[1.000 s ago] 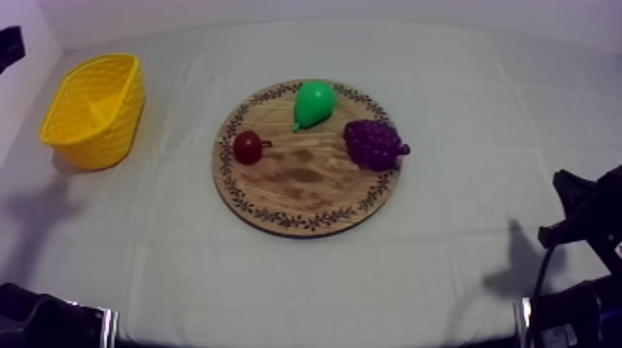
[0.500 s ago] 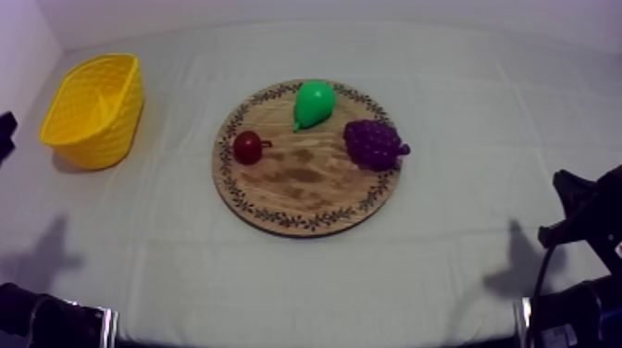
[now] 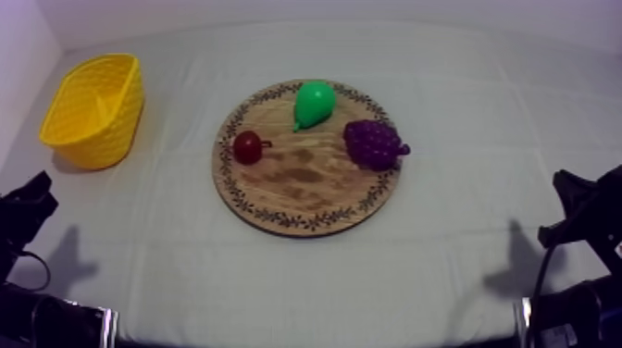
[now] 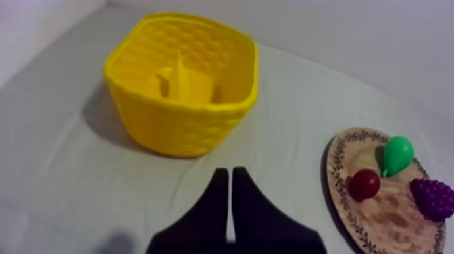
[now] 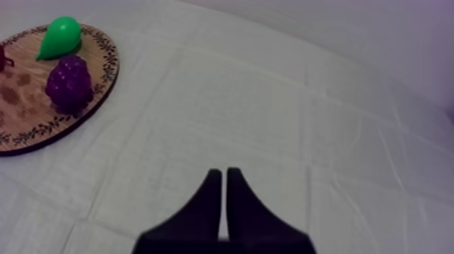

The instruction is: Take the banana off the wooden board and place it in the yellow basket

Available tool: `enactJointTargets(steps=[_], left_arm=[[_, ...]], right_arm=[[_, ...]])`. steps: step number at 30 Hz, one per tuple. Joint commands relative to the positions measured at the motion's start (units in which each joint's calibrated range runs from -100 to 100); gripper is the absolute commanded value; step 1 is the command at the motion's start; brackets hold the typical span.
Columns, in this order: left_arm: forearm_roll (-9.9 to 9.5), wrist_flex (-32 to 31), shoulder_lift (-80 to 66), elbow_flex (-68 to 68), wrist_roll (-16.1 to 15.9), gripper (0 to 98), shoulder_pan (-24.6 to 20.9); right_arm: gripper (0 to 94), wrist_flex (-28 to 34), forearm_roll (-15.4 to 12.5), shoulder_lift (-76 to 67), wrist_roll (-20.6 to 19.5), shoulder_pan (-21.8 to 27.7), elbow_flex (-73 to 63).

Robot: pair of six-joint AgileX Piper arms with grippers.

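The banana (image 4: 180, 81) lies inside the yellow basket (image 4: 182, 121), seen from the left wrist. That basket (image 3: 93, 109) stands at the table's far left. On the round wooden board (image 3: 305, 185) rest a green pear (image 3: 313, 104), a bunch of purple grapes (image 3: 374, 142) and a small red fruit (image 3: 247, 146). My left gripper (image 4: 230, 177) is shut on nothing, a narrow wedge short of the basket; from above it sits low at the left edge (image 3: 37, 185). My right gripper (image 5: 223, 175) is shut too, over bare cloth right of the board, low at the right edge (image 3: 566, 181).
The left wrist view also takes in the board (image 4: 388, 216) with the pear (image 4: 396, 154), red fruit (image 4: 365, 184) and grapes (image 4: 432, 197). From the right wrist, the board (image 5: 20, 108), pear (image 5: 59, 35) and grapes (image 5: 69, 84) lie off to one side. Grey-white cloth surrounds everything.
My left arm has drawn back from beside the basket, partway down the left edge. The right arm and the fruit on the board have not moved.
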Motion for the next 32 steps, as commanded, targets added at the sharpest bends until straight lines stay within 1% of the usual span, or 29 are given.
enactJointTargets(steps=[1, 6, 10, 12, 16, 20, 32], left_arm=[[0.83, -0.5, -1.0, 2.6, -1.6, 0.1, 0.0], [1.82, -0.8, -3.1, 3.7, -4.8, 0.1, 0.1], [2.29, -1.3, -3.7, 4.1, -6.1, 0.1, 0.2], [2.4, -1.7, -3.8, 4.3, -5.6, 0.1, 0.2], [2.73, -5.7, -3.8, 5.5, -3.0, 0.1, 0.2], [2.97, -7.6, -3.8, 6.1, -0.7, 0.1, 0.2], [3.09, -8.2, -3.8, 6.3, -0.1, 0.1, 0.2]], right_arm=[[0.6, 0.0, 0.0, 0.0, 0.0, 0.0, 0.0], [0.6, 0.0, 0.0, 0.0, 0.0, 0.0, 0.0], [0.6, 0.0, 0.0, 0.0, 0.0, 0.0, 0.0], [0.6, 0.0, 0.0, 0.0, 0.0, 0.0, 0.0], [0.6, 0.0, 0.0, 0.0, 0.0, 0.0, 0.0], [0.6, 0.0, 0.0, 0.0, 0.0, 0.0, 0.0], [0.6, 0.0, 0.0, 0.0, 0.0, 0.0, 0.0]])
